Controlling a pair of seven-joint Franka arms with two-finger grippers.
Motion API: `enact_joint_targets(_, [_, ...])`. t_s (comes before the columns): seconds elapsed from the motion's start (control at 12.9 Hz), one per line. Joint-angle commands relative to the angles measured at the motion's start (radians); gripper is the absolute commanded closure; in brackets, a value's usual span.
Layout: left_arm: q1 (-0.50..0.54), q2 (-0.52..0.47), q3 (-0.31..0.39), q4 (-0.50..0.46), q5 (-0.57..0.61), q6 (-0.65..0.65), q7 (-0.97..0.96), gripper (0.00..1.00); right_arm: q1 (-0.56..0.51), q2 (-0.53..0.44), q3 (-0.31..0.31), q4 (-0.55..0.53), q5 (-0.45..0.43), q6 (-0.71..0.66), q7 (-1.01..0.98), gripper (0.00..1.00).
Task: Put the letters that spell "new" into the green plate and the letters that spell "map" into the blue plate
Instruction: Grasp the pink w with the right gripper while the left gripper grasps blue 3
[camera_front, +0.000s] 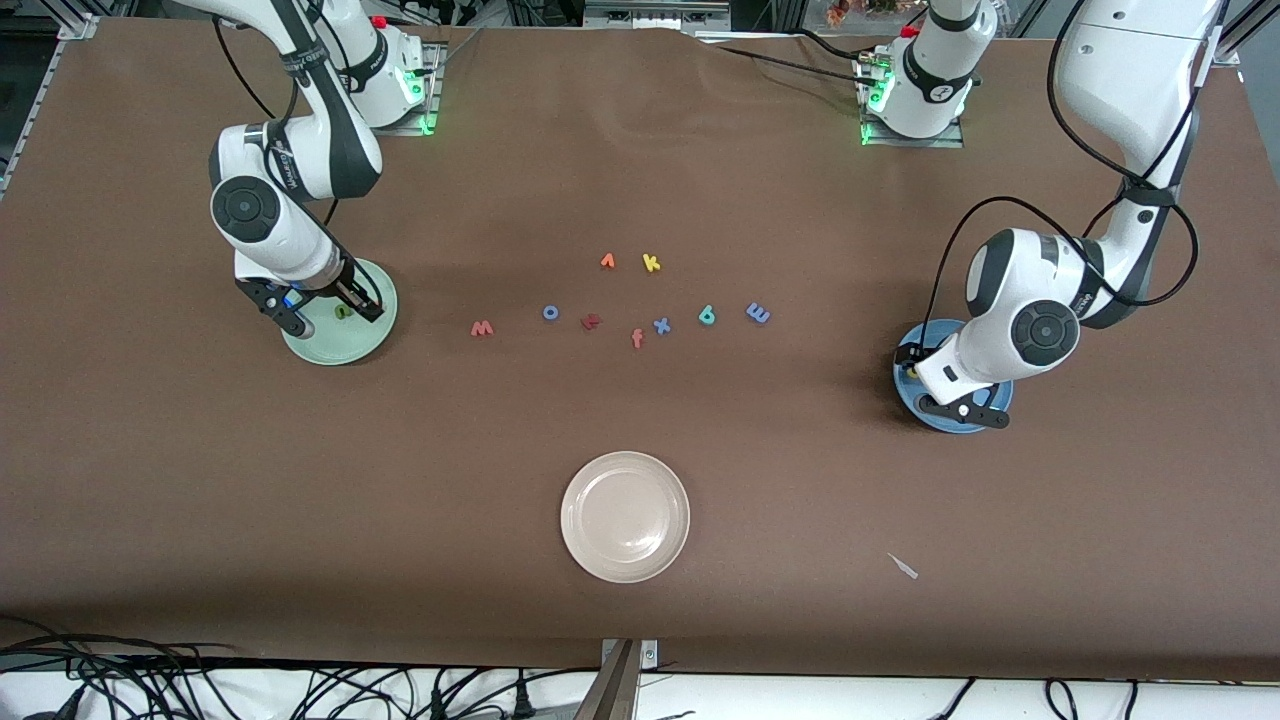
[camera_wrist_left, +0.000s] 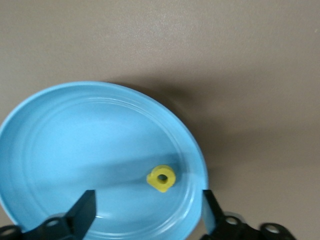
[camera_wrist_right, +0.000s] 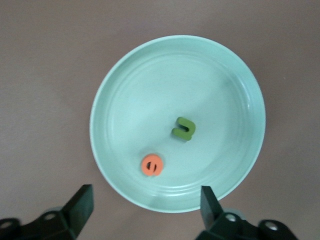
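Observation:
The green plate (camera_front: 345, 352) lies toward the right arm's end of the table and holds a green n (camera_wrist_right: 184, 128) and an orange e (camera_wrist_right: 151, 164). My right gripper (camera_front: 325, 312) (camera_wrist_right: 147, 207) hangs open over the plate's edge, holding nothing. The blue plate (camera_front: 940, 420) lies toward the left arm's end with a yellow a (camera_wrist_left: 161, 178) in it. Just above it my left gripper (camera_front: 940, 385) (camera_wrist_left: 147, 212) is open and empty. On the bare table lie the salmon w (camera_front: 482, 328), the teal p (camera_front: 707, 316) and the periwinkle m (camera_front: 758, 313).
Between w and p lie a blue o (camera_front: 550, 312), a dark red letter (camera_front: 591, 321), an orange f (camera_front: 637, 339) and a blue x (camera_front: 661, 325). An orange letter (camera_front: 607, 261) and a yellow k (camera_front: 651, 262) lie farther back. A cream plate (camera_front: 625, 560) sits nearer the camera.

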Motion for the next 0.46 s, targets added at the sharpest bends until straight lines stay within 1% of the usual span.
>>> enact_joint_targets(0.0, [0.008,-0.049,-0.074,-0.043,-0.048,-0.008,-0.148,0.0,0.007,-0.009,0.068,0.006,0.002,0.022,0.063,0.02])
enact_joint_targets(0.08, [0.006,-0.05,-0.114,-0.071,-0.05,-0.005,-0.249,0.0,0.009,0.019,0.102,0.006,0.005,0.101,0.072,0.02])
enact_joint_targets(0.15, [0.005,-0.049,-0.151,-0.083,-0.05,0.005,-0.347,0.0,0.009,0.052,0.133,0.009,0.049,0.186,0.154,0.02])
enact_joint_targets(0.23, [0.0,-0.052,-0.178,-0.091,-0.05,0.007,-0.416,0.0,0.013,0.091,0.148,0.018,0.077,0.235,0.255,0.02])
enact_joint_targets(0.31, [0.001,-0.058,-0.214,-0.103,-0.05,0.009,-0.49,0.0,0.032,0.115,0.171,0.023,0.084,0.254,0.327,0.02])
enact_joint_targets(0.39, [0.0,-0.07,-0.247,-0.121,-0.048,0.012,-0.553,0.0,0.05,0.134,0.176,0.03,0.087,0.255,0.384,0.01])
